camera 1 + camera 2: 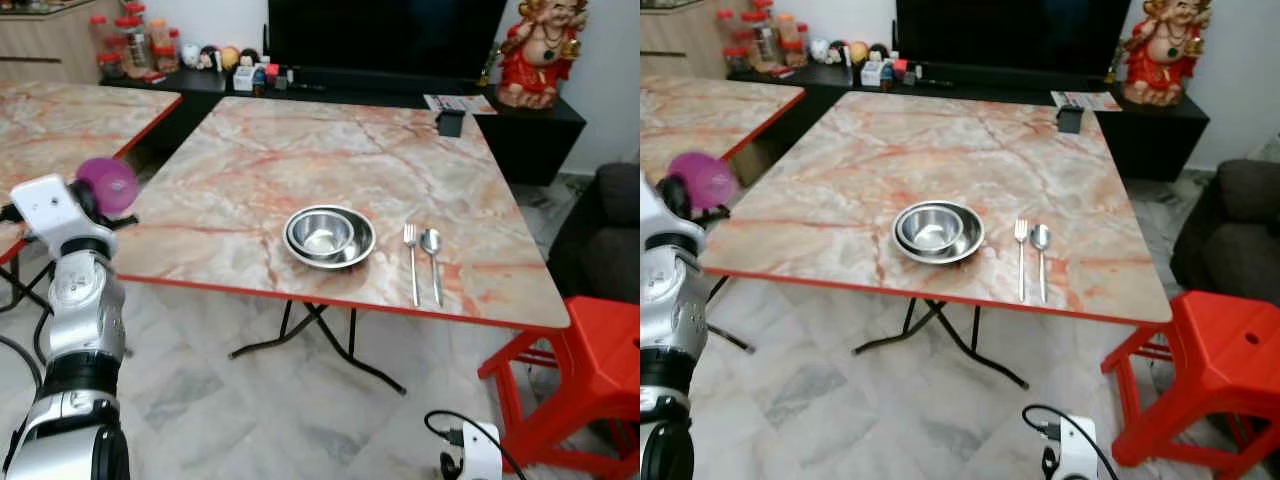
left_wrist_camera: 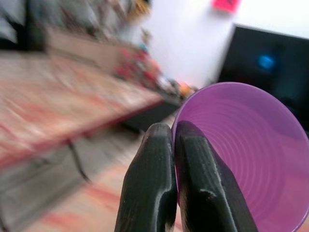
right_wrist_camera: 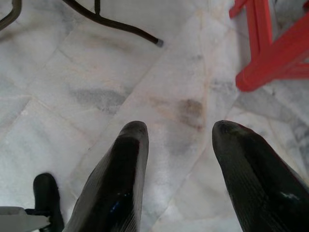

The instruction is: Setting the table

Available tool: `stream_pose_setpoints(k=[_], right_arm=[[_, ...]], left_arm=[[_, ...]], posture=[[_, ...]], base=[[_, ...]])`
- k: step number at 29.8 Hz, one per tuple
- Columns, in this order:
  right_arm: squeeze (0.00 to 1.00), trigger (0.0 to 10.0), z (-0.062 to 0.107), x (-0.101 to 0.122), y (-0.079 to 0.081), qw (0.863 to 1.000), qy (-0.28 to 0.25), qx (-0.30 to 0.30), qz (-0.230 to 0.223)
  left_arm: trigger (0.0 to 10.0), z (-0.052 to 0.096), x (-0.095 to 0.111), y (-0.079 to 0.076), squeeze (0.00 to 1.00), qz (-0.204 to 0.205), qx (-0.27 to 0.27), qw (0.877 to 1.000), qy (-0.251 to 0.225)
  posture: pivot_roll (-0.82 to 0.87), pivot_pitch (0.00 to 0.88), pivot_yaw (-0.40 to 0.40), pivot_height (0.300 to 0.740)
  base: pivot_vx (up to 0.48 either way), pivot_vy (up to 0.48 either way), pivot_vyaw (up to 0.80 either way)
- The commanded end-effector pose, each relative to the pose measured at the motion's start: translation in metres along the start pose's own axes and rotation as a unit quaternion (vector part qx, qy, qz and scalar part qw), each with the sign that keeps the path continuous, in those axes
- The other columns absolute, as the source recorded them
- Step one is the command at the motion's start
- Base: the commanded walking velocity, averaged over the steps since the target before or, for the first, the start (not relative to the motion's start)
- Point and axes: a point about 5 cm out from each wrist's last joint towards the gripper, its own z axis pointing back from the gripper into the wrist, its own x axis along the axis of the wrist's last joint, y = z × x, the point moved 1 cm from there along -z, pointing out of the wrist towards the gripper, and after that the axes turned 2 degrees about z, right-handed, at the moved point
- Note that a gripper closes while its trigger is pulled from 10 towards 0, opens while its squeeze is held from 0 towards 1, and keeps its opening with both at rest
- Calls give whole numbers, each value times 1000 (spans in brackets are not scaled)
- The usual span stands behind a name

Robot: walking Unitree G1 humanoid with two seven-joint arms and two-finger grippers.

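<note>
Your left gripper [image 2: 174,145], jaws pinching the purple cup [image 1: 107,184] by its rim off the bench's [image 1: 250,170] left edge, should carry it right and set it upright beyond the bowl [image 1: 329,237]; right gripper [image 3: 178,145] hangs spread.

Left wrist view: the background behind the left hand [image 2: 173,193] is blurred; the items on the far shelf cannot be identified. The purple cup [image 2: 246,159] is cut off at the right and lower frame edges, and its near rim is hidden behind the closed fingers [image 2: 152,183].

Left eye view: the second worktop [image 1: 60,120] runs off the left edge. The jars [image 1: 130,40] at upper left are too small to tell their contents. The red stool [image 1: 590,370] and the dark sofa [image 1: 610,230] are cropped at the right edge.
</note>
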Motion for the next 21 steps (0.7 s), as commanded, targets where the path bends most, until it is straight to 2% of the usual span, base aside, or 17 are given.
stream_pose_setpoints(k=[1,6,7,11,15,21], right_arm=[[0,10000,-1,3,3,1000,-4,-4,-11],[0,10000,0,0,3,1000,-2,-11,-28],[0,10000,0,-2,4,999,-1,-8,-42],[0,10000,1,-5,4,999,-2,-7,-48],[0,10000,2,-6,2,999,-5,-9,-45],[0,10000,1,-2,-2,998,-10,-15,-54]], left_arm=[[10000,-4,-1,-7,0,36,-24,999,24],[10000,-6,-5,-19,0,68,-63,995,49],[10000,-7,-7,-21,0,78,-68,992,66],[10000,-8,-9,-25,0,75,-74,991,77],[10000,-9,-8,-25,0,92,-61,991,73],[10000,-9,-8,-25,0,96,-60,991,75]], posture=[[21,0,-3,728],[9,0,19,728],[5,0,29,728],[6,0,25,728],[7,0,17,728],[4,0,18,728]], base=[[0,0,0],[0,0,0],[0,0,-650],[249,0,-644],[297,0,0],[375,0,0]])
